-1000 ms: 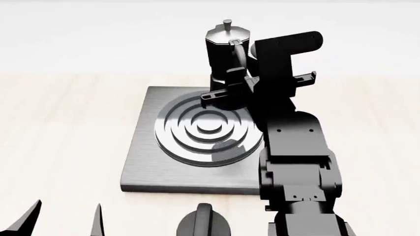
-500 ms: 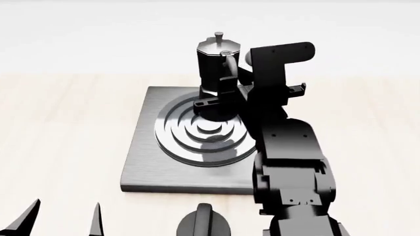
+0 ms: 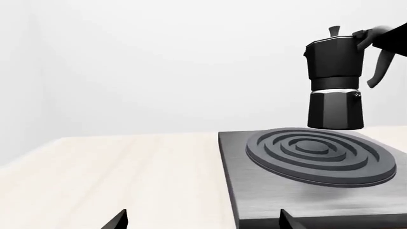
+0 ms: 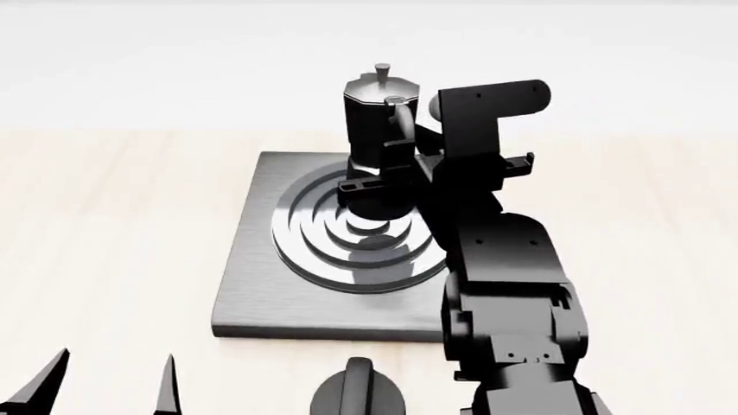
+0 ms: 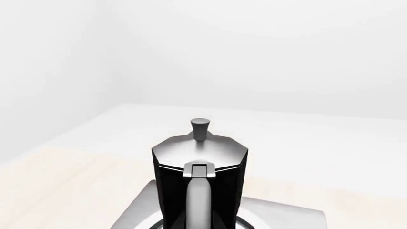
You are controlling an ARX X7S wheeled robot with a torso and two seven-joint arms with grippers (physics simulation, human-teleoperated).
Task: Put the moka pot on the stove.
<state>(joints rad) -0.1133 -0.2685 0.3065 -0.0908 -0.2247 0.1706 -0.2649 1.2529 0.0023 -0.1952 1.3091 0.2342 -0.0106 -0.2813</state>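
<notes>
The moka pot (image 4: 376,121) is black and faceted, with a silver lid and knob. It hangs upright a little above the far part of the burner rings (image 4: 355,235) of the stove (image 4: 248,285), a grey metal slab. My right gripper (image 4: 403,154) is shut on the pot's handle from the right. In the left wrist view the moka pot (image 3: 335,90) shows its base just over the stove's rings (image 3: 318,153). The right wrist view looks down the handle (image 5: 199,200) at the moka pot's lid (image 5: 199,149). My left gripper (image 4: 110,389) is open and holds nothing, low at the front left.
A black round knob (image 4: 358,393) with a ridge sits just in front of the stove's near edge. Pale wooden tabletop (image 4: 116,225) runs left and right of the slab. My right arm (image 4: 513,294) reaches over the slab's right side.
My right gripper has carried the moka pot left and nearer, from the slab's back edge to over the burner rings. The left gripper has stayed put.
</notes>
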